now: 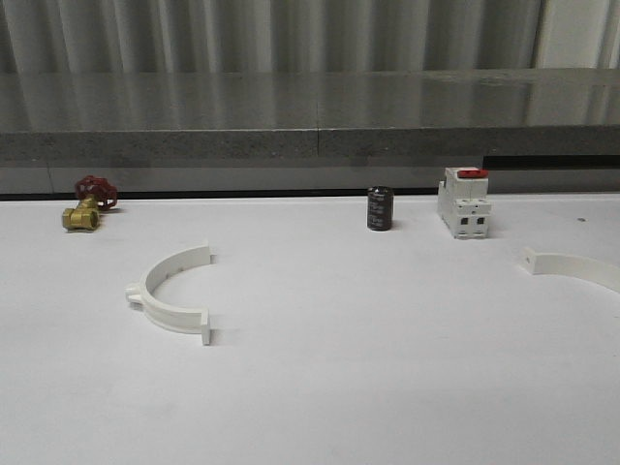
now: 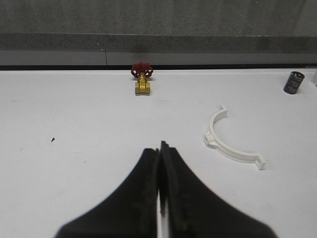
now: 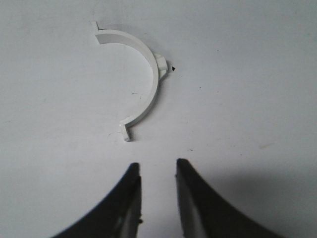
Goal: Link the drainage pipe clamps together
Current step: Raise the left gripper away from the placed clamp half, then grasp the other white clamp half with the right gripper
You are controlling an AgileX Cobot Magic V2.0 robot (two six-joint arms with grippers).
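Front view, left to right across the white table (image 1: 320, 387). Far left, near the rear edge: a small brass valve with a red handwheel (image 1: 87, 204). Left of centre: a white plastic semicircular pipe clamp half (image 1: 172, 293), lying flat, its outer lug pointing left and its open side facing right, both end tabs free. Centre rear: a short dark cylindrical capacitor (image 1: 380, 208), upright. Just beside it to the right: a white boxy breaker with a red switch (image 1: 464, 202). Far right: a second white semicircular clamp half (image 1: 573, 267), cut off by the frame edge, well apart from the first.

Left wrist view: the left gripper (image 2: 160, 168) hangs above bare table, black fingers pressed together, holding nothing.

Right wrist view: the right gripper (image 3: 157, 184) hovers near the second clamp half, fingers slightly apart, not touching it.
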